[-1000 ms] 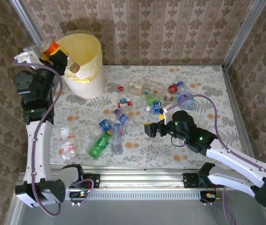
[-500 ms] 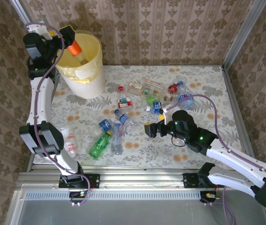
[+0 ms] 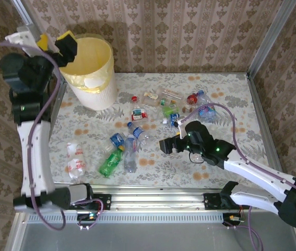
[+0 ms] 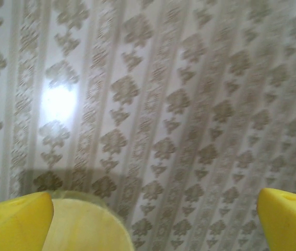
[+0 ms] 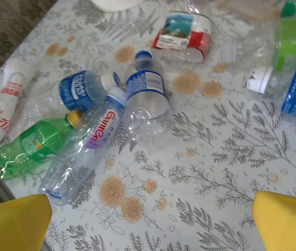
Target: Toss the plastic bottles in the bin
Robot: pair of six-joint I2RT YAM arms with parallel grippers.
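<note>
Yellow-padded and spread wide, your left gripper (image 3: 55, 45) hangs empty, raised at the left rim of the bin (image 3: 99, 93), its camera facing the patterned wall rather than the table. That height and spot suit a drop into the liner, and with nothing between the jaws, I judge this arm free for another fetch. The bin stands in the far-left corner of the table (image 3: 231, 107). The plastic bottles (image 3: 124, 149) lie strewn across the middle and far side, well apart from it. Your right gripper (image 5: 150, 224) is also opened wide and holds nothing. It hovers over bare cloth to the right of the near cluster, where a green bottle (image 5: 30, 144) touches clear, blue-labelled ones, and the wide jaws probably mean it is ready to straddle a crushed body.
</note>
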